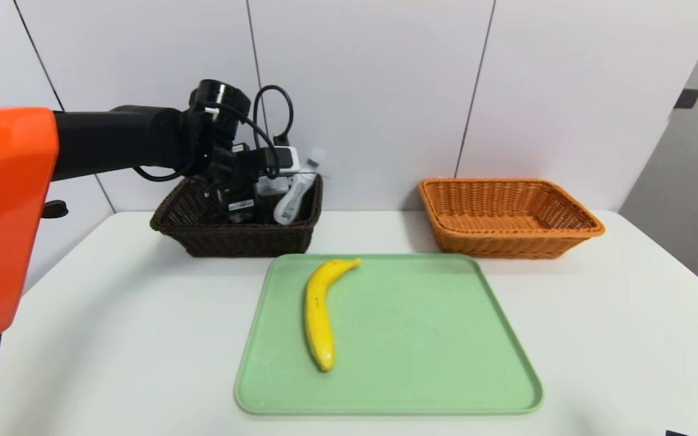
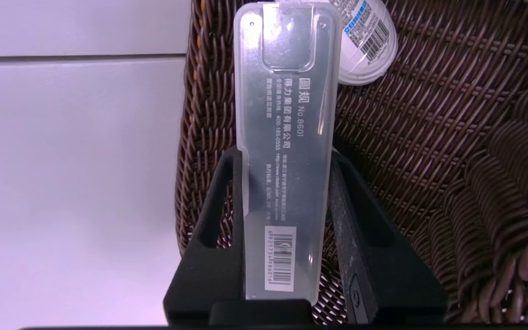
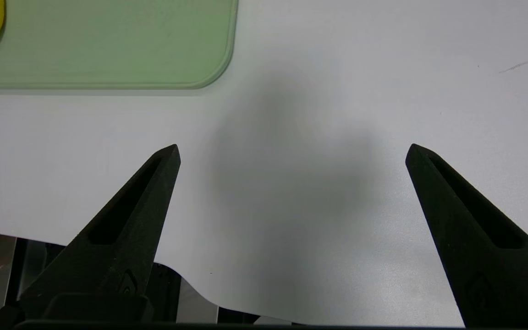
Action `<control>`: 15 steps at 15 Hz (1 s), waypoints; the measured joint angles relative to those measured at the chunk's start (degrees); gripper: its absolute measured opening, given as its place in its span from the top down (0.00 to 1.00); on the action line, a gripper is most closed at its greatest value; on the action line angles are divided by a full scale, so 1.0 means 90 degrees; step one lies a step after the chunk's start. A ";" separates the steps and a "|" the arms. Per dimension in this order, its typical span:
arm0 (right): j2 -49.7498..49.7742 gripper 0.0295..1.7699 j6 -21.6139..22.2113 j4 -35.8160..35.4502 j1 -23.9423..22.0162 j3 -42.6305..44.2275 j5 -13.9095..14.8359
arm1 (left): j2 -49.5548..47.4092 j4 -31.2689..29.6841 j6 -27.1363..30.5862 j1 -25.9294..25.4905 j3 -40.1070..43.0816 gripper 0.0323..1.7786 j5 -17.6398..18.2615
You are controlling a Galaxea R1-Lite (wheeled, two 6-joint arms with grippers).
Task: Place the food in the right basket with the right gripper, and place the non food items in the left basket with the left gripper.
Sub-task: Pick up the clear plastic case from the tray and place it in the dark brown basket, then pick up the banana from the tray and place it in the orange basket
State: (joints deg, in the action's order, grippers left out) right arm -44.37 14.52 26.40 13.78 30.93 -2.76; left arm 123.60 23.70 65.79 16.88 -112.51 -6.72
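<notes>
Currently a slim plastic case [image 2: 287,151] is clamped between the fingers of the left gripper [image 2: 287,229] over the dark basket [image 2: 429,137].

Its lower, barcoded end is pinched on its two narrow edges, and its top reaches far past the fingertips toward a white bottle [image 2: 365,41] in the basket. Judged light, stiff and smooth, it is best held across those edges. The banana [image 1: 320,312], probably soft and easily bruised, lies on the green tray [image 1: 446,339]; the right gripper [image 3: 291,151], fingers wide apart, is parked over bare table.
</notes>
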 joint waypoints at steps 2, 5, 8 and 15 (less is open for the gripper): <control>0.0000 0.04 -0.0003 -0.0003 0.0000 0.0000 0.0001 | 0.0039 0.0024 -0.0092 0.0014 0.0000 0.52 -0.0019; 0.0000 0.04 -0.0003 -0.0007 0.0000 0.0003 0.0000 | 0.0020 0.0099 -0.0580 0.0070 0.0000 0.37 -0.0015; 0.0007 0.04 -0.0003 0.0000 0.0000 0.0018 0.0004 | -0.0148 0.0389 -0.1100 0.0083 0.0000 0.26 -0.0003; -0.0306 0.04 -0.0068 0.0177 0.0016 0.0768 0.0001 | -0.1459 0.1648 -0.4802 0.0028 0.0000 0.13 -0.0004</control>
State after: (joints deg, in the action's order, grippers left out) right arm -47.13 13.91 28.00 13.92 37.84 -2.74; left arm 110.47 38.53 22.58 17.14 -112.51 -6.75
